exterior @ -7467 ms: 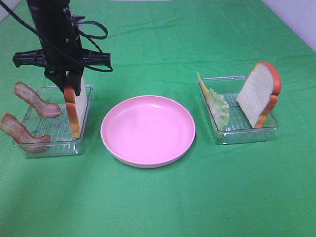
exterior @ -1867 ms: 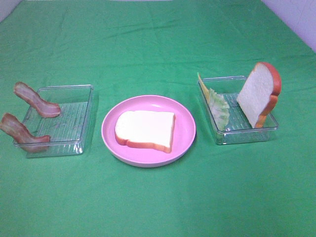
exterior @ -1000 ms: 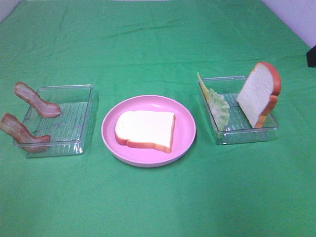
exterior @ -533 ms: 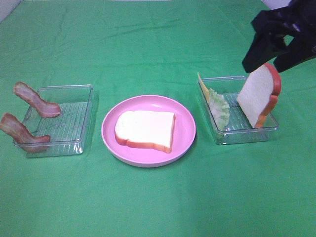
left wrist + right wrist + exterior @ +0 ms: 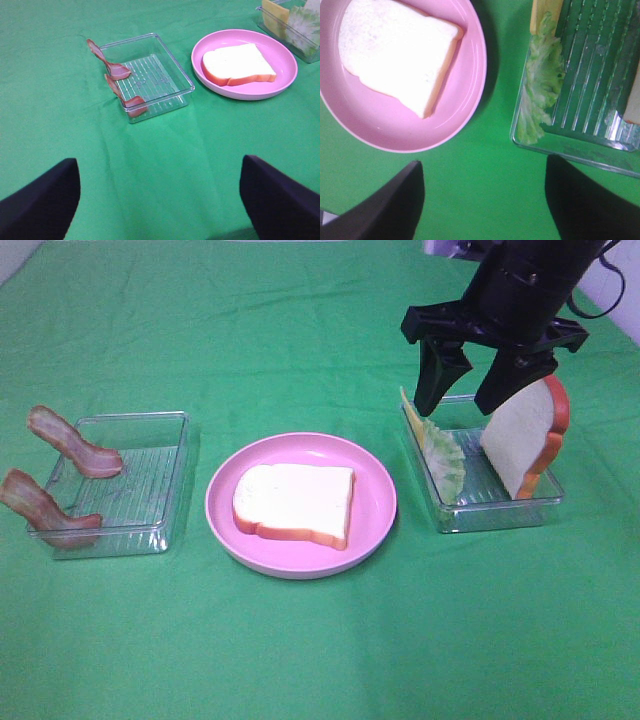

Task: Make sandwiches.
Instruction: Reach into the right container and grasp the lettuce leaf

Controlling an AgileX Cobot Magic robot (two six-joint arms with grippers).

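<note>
Swinging in from the upper right corner of the high view, the right gripper (image 5: 460,405) now hangs over the right tray (image 5: 490,518) with its jaws spread wide and empty.

Nearest, at lower centre, one bread slice (image 5: 295,502) lies flat on the pink plate (image 5: 378,502). It has come from the left tray. The two bacon strips (image 5: 68,445) at the left tray (image 5: 150,540) have not shifted.

Farther back, the lettuce leaf (image 5: 445,462) leans on the right tray's left wall. The yellow cheese (image 5: 410,413) stands just behind it, and a second bread slice (image 5: 520,445) stands upright at the tray's right end.

Lettuce looks the likely next layer. The jaws should come straight down astride the leaf's top edge, clear of the tray wall and the cheese. They should pinch only the leaf and lift vertically before crossing to the plate. The leaf looks thin, so a shallow grip may slip.

Only its own wrist view shows the left gripper (image 5: 160,200). It is wide open and empty over bare cloth, well apart from the left tray.
</note>
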